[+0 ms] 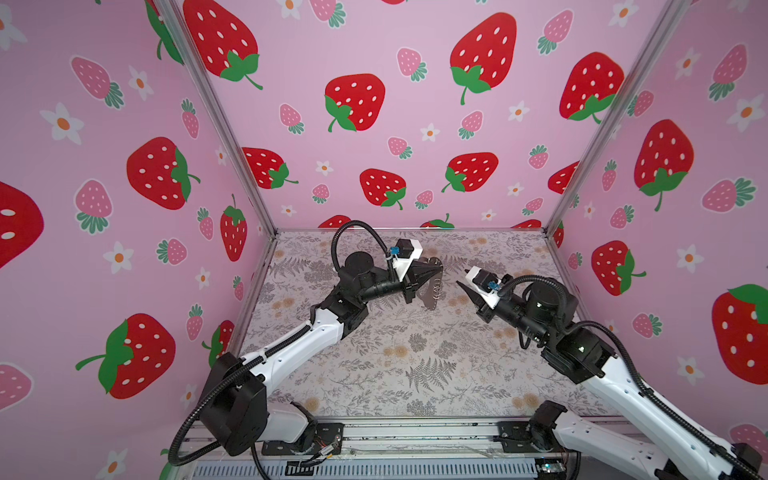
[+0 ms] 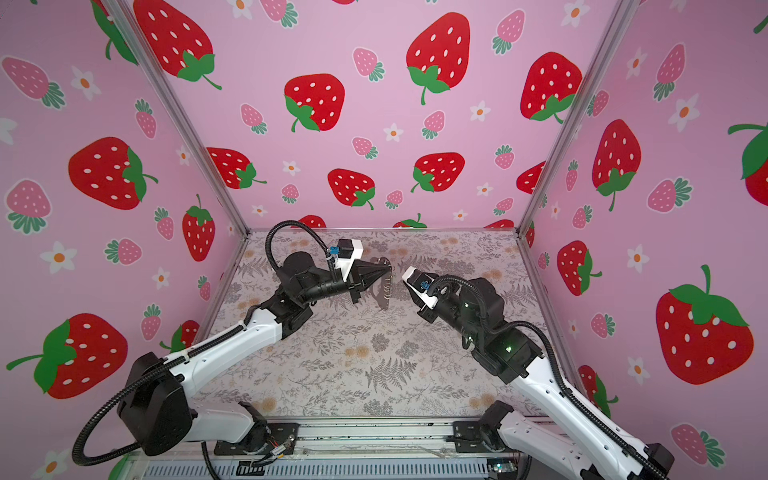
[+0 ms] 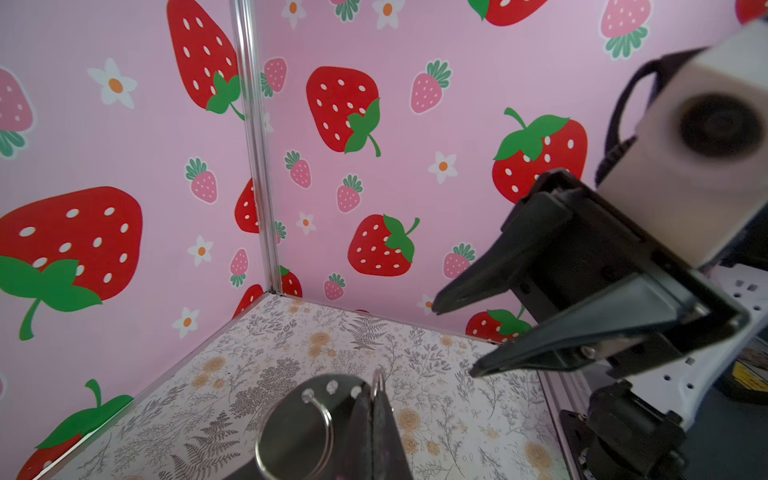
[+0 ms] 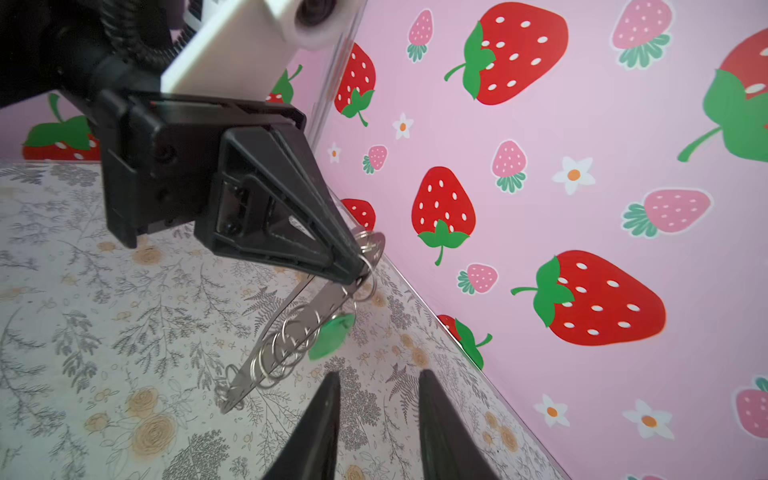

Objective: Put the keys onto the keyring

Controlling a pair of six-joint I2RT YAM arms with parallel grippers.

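Note:
My left gripper (image 1: 438,271) (image 2: 389,271) is shut on the top end of the keyring (image 1: 432,294) (image 2: 384,291), a flat grey-brown strap with a row of silver rings. The strap hangs slanting down, well above the table. In the right wrist view, the green key tag (image 4: 332,336) hangs beside the strap (image 4: 328,300) among its rings (image 4: 286,345); the tag is blurred, and how it is attached is unclear. My right gripper (image 1: 458,283) (image 4: 378,376) is open and empty, a short way right of the strap, pointing at it. The left wrist view shows the strap (image 3: 291,424) and the right gripper (image 3: 453,338).
The floral table (image 1: 395,365) is boxed in by pink strawberry walls at the back (image 1: 415,124) and both sides. Both arms reach toward the middle of the far half of the table. A metal rail (image 1: 415,436) runs along the front edge.

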